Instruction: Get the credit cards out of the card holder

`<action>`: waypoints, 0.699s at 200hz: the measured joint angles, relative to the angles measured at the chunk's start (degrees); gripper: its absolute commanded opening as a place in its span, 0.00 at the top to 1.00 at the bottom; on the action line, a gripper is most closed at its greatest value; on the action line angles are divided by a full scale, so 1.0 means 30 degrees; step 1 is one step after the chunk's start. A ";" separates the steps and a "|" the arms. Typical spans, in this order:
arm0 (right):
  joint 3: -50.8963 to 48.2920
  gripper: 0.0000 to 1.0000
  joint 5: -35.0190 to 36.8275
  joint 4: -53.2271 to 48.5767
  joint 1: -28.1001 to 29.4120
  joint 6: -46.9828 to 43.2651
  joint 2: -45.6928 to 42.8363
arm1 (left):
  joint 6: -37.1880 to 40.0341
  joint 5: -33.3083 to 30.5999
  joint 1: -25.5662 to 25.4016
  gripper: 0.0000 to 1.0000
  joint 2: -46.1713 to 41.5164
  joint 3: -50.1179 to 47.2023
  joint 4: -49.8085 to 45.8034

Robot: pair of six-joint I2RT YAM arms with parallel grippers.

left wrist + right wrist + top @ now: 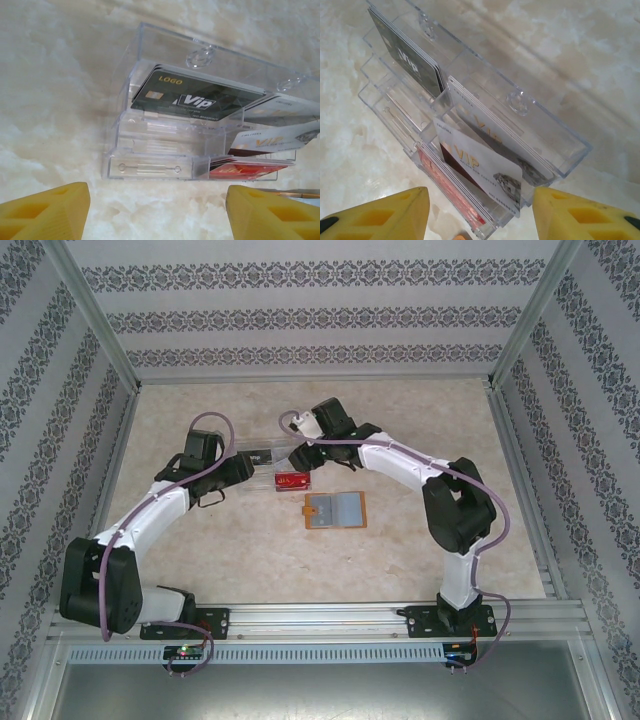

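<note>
Top view: the pale marbled counter (420, 420) carried everything, and your two white arms bent inward over its middle. Between them stood a clear acrylic tiered stand (270, 470) loaded with cards. The card holder (335, 510), a small orange-tan folding wallet, lay opened flat with its grey-blue pockets up, apart from the stand and on the side toward the arm bases. Its long axis ran left to right across the counter. It lay toward the bases and to the right of both end effectors. The right end effector (300, 455) was judged the nearer, the left end effector (245, 465) sitting beyond the stand. Whether cards remained in the pockets could not be told.

Left wrist view: the left end effector (157, 200) had its yellow fingers wide apart with nothing between them, facing the stand's low front wall (150, 167). You could read a dark card marked VIP (195, 97) in the upper tier and red cards (245, 171) in the lowest.

Right wrist view: the right end effector (477, 210) also stood apart and gripped nothing. It looked along the tiers, where a white card with gold VIP lettering (480, 165) stood upright, a detail the top view was too small to show.
</note>
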 measured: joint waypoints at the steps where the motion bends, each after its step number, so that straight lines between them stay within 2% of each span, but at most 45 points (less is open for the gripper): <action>1: 0.0007 0.43 -0.0007 0.0000 0.0000 0.0000 0.0015 | -0.0007 0.0007 0.0000 0.27 -0.0015 -0.0015 0.0000; 140: 0.1632 0.44 -0.0466 -0.1078 0.0007 -0.0627 0.1515 | -0.0350 0.0350 -0.0015 0.27 -0.0197 -0.0197 0.0000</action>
